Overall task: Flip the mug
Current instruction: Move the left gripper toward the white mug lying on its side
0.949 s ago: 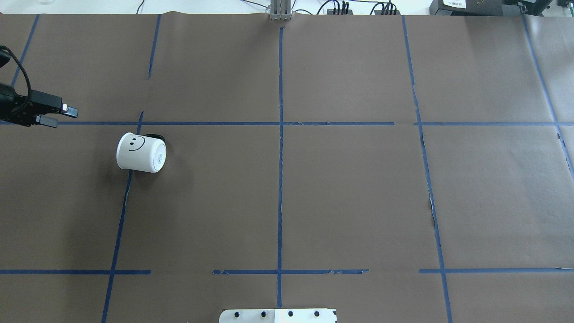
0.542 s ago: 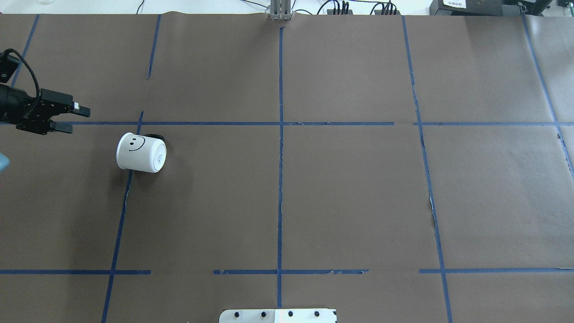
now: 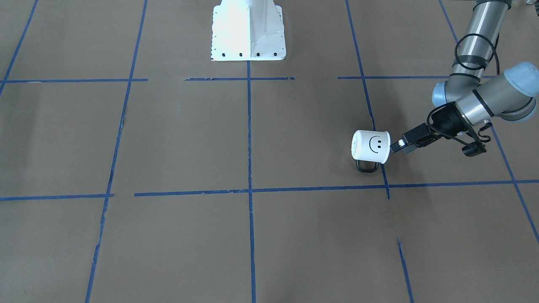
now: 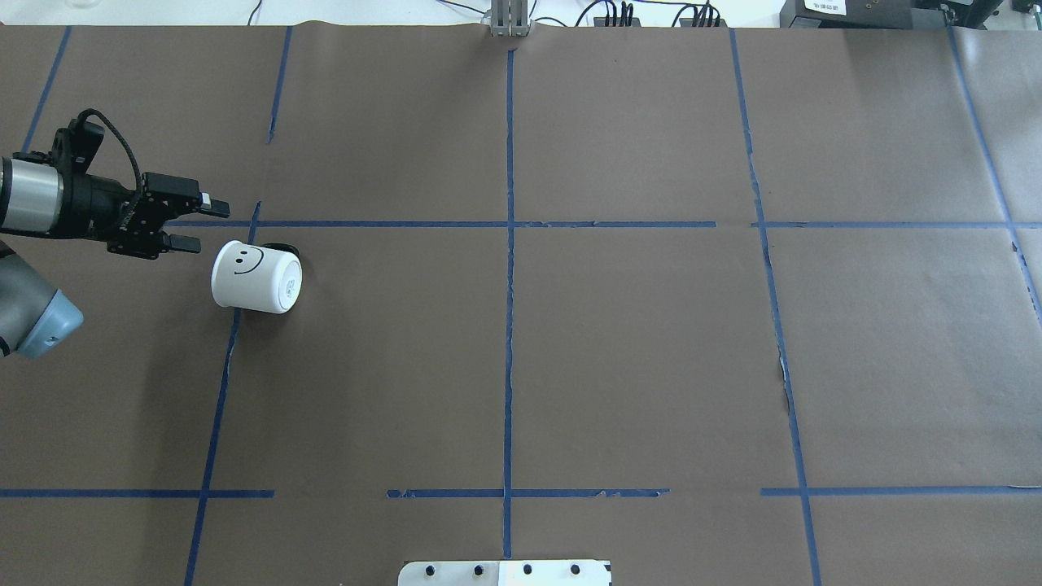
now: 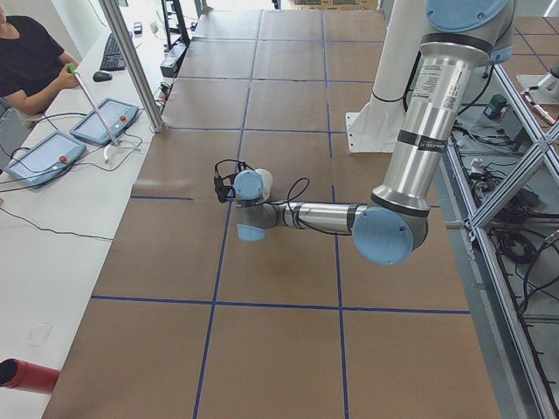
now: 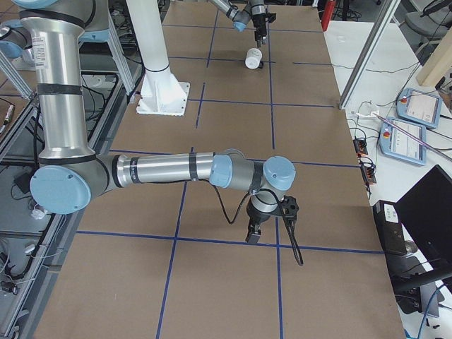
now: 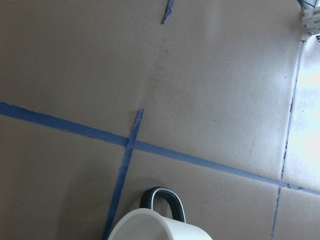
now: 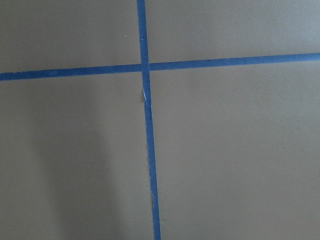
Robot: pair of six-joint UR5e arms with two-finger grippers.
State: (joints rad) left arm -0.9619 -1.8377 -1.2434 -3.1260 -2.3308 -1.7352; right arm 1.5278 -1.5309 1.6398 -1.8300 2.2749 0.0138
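Now, my left gripper [image 4: 199,224] has its jaws apart and empty, and the forearm is stretched almost level over the brown paper-covered table [image 4: 635,350]. Just beside the fingertips the small white mug with the black smiley face [image 4: 256,277] lies on its side. Its long axis is nearly in line with my fingers, and its thin black loop handle [image 4: 282,247] is beyond. My right gripper [image 6: 253,234] hangs well apart, pointing down; its jaws I cannot tell.

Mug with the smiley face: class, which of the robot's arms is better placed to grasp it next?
Left. Its open claw sits right beside the mug, aimed at it; the right claw hangs far away from it.
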